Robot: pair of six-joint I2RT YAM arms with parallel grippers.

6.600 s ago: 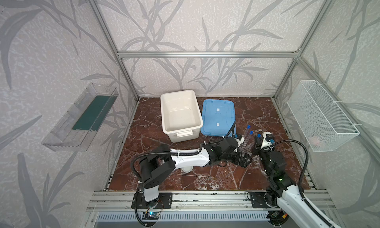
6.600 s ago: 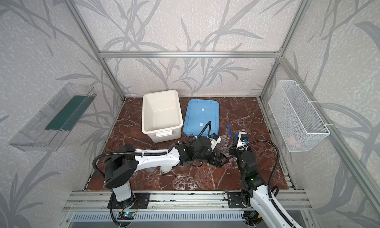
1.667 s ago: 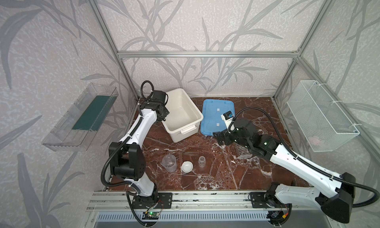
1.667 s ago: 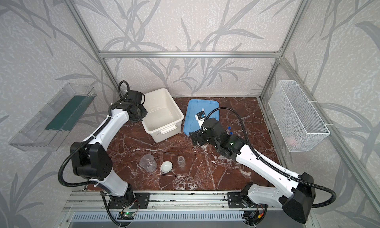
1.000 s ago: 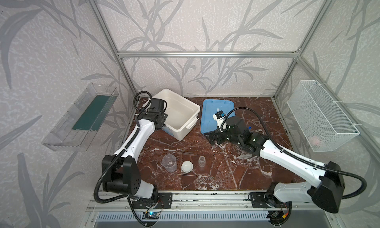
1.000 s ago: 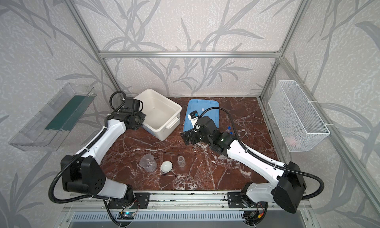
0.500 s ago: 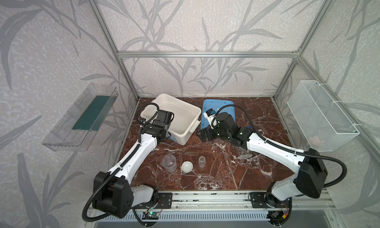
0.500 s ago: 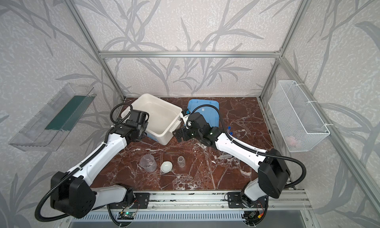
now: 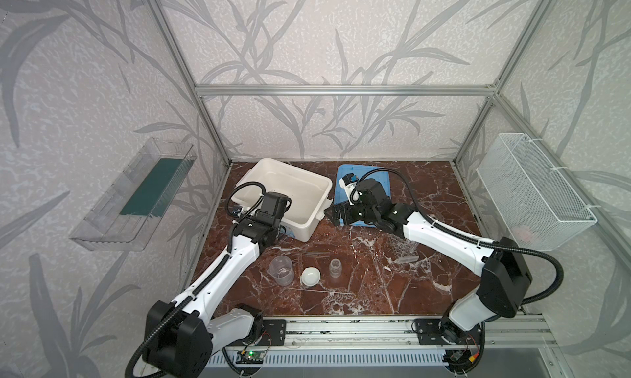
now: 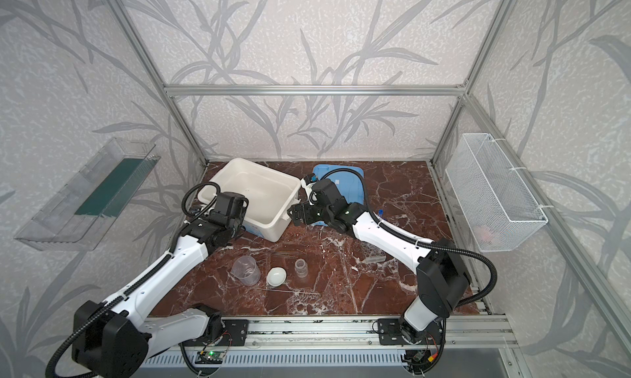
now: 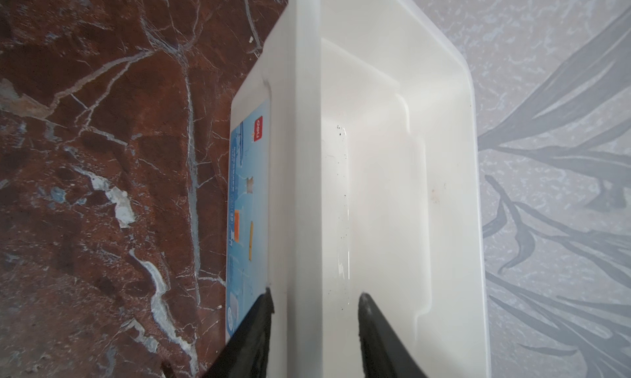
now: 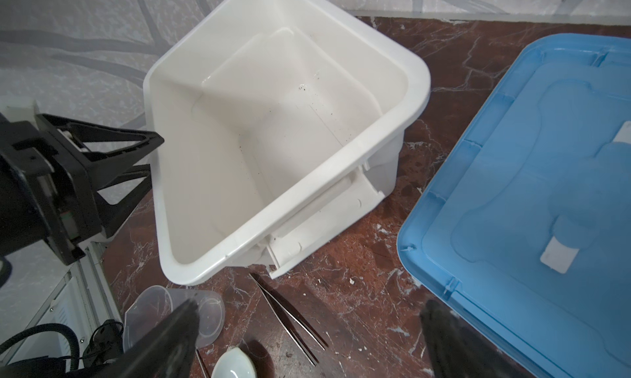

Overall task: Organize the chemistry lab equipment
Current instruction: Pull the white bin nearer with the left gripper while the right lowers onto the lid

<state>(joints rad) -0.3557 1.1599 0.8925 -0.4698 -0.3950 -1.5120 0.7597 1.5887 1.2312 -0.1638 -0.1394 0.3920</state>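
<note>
Left claw: the left gripper (image 11: 316, 293) has its jaws apart astride one wall of the bin (image 11: 300, 154). One finger is outside by the blue label (image 11: 246, 195) and the other is inside. A gap shows between the inner finger and the wall, so it clamps nothing.
Right claw: the right gripper (image 12: 307, 320) has its jaws spread wide and holds nothing. It hangs over the table (image 9: 375, 291) between the bin and the lid (image 12: 529, 154), facing the bin's handle end.
Bin: it stands upright at the back left of the table, turned askew, with a few dark specks on its floor.
Lid: it lies flat at the back, just right of the bin, partly under the right arm.
Beaker: the beaker (image 9: 281, 270) stands upright near the front, left end of a row, in front of the bin.
Dish: the dish (image 9: 310, 276) sits in the middle of the row, near the beaker but apart from it.
Jar: the jar (image 9: 335, 267) stands upright at the right end of the row.
Tweezers: the tweezers (image 12: 290, 318) lie flat between the row and the bin.
Thin rod: the thin rod (image 9: 324, 291) lies flat in front of the row.
Rack: the rack (image 9: 404, 250) sits right of the jar, partly under the right arm.
Tube: only the blue cap of one tube (image 10: 379, 212) shows beside the right arm, behind the rack. The arm hides the rest.
</note>
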